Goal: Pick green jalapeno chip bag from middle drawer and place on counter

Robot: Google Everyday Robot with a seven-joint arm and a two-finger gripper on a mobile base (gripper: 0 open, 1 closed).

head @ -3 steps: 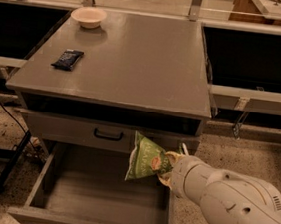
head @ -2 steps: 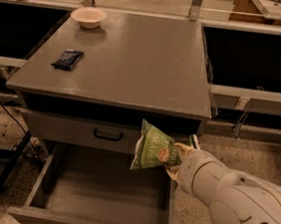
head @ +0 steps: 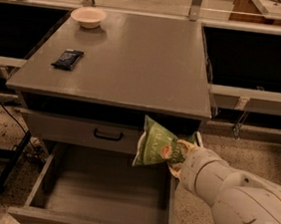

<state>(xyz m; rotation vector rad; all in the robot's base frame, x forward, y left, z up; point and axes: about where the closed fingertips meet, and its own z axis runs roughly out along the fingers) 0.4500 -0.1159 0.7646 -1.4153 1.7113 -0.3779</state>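
The green jalapeno chip bag (head: 156, 143) hangs in the air in front of the cabinet, above the right side of the pulled-out middle drawer (head: 102, 192) and just below the counter's front edge. My gripper (head: 182, 151) is shut on the bag's right edge, with the white arm reaching in from the lower right. The drawer's grey floor is bare. The counter (head: 136, 58) spreads out above and behind the bag.
On the counter lie a dark flat packet (head: 67, 59) at the left and a pale bowl (head: 88, 16) at the back left. A closed drawer front with a black handle (head: 108, 135) sits above the open drawer. A black stand leg (head: 10, 163) stands on the floor at left.
The bag has risen and moved slightly right in my gripper, from low over the drawer to just under the counter's front edge.
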